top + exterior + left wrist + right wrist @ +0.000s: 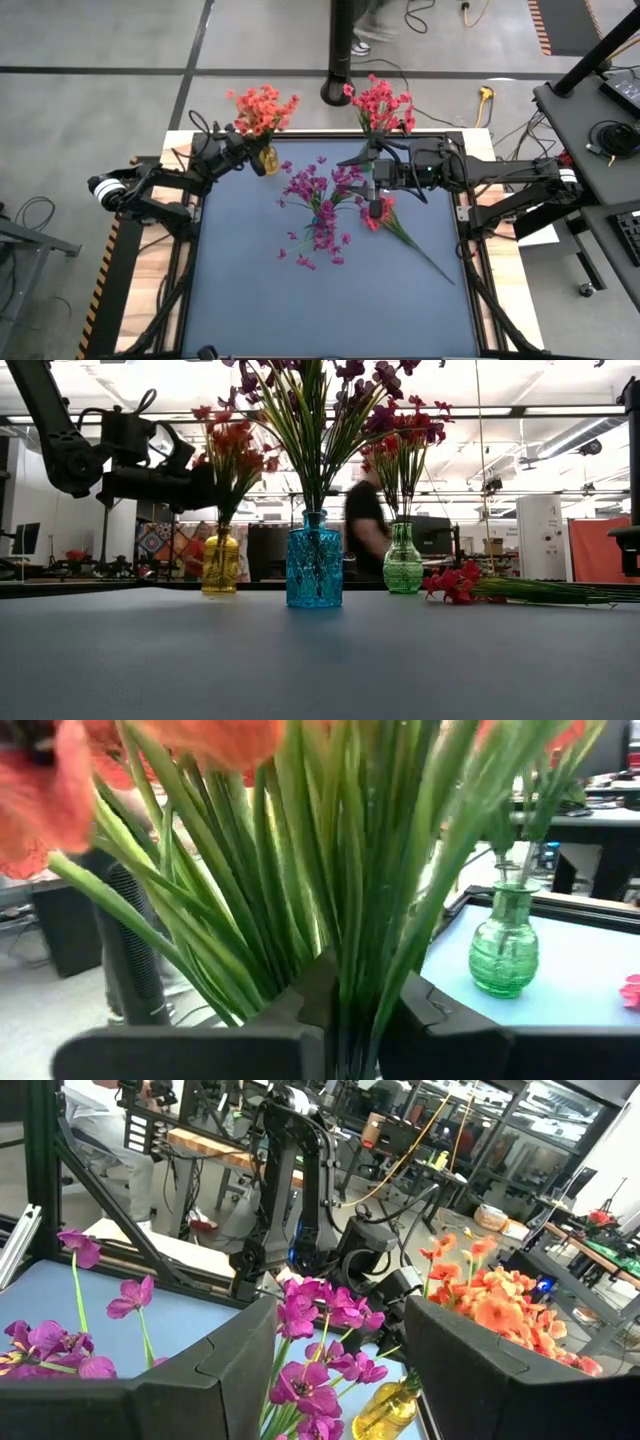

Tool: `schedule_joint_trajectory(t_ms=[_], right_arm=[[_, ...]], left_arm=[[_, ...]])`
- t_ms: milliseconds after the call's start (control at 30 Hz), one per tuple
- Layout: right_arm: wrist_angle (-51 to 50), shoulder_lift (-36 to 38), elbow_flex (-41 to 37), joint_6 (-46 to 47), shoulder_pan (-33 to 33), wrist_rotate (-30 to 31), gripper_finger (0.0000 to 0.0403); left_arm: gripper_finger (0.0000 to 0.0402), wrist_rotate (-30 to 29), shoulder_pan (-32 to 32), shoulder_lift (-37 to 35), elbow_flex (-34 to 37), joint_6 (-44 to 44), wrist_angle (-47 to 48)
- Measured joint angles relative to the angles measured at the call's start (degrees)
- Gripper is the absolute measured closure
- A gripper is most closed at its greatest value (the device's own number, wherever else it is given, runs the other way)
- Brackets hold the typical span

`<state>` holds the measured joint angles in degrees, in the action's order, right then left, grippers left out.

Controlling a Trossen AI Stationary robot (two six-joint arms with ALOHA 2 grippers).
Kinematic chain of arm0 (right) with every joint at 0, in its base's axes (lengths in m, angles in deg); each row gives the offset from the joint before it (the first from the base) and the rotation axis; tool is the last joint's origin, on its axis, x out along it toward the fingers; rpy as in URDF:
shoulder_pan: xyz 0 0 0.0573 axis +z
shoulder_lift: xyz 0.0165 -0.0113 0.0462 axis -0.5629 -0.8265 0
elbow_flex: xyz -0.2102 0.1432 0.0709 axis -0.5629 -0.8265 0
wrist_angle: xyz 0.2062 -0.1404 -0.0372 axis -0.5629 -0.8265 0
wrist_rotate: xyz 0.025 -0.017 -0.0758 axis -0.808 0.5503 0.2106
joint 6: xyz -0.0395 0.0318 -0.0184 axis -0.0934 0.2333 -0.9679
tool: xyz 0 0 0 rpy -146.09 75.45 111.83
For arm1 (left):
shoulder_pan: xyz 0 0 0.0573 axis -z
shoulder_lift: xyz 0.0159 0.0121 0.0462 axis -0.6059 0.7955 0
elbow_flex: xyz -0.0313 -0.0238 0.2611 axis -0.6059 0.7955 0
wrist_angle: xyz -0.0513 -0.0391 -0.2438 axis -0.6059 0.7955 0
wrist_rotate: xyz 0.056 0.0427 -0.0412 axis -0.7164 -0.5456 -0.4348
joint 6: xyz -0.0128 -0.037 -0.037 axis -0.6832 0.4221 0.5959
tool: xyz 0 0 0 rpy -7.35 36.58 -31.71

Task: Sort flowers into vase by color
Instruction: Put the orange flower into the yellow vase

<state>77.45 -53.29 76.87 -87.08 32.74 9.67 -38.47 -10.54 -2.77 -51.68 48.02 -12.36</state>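
Green stems (330,900) of the orange flowers (262,108) sit pinched in the left gripper (345,1005). If it pulls away without letting go, the yellow vase (221,564) could tip. The right gripper (340,1370) hangs open above the purple flowers (320,200), holding nothing.

Seen from overhead, the high camera looks straight down on the whole table (250,300). The low camera sits at tabletop level, facing the three vases and the room behind. The left wrist camera presses close into orange-flower stems (300,870); the right wrist camera looks across the purple flowers (320,1310) toward the left arm (300,1170). The green vase (505,945) shows in low and left wrist views.
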Motion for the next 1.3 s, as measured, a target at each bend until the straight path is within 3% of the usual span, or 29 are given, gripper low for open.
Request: schedule_joint_trajectory(t_ms=[833,1300], right_arm=[[0.2,0.0,0.0,0.0,0.0,0.0,0.0188],[0.2,0.0,0.0,0.1,0.0,0.0,0.0188]], left_arm=[[0.0183,4.0,0.0,-0.5,2.6,1.0,-1.2],[0.0157,4.1,0.0,-4.6,5.1,1.8,0.3]])
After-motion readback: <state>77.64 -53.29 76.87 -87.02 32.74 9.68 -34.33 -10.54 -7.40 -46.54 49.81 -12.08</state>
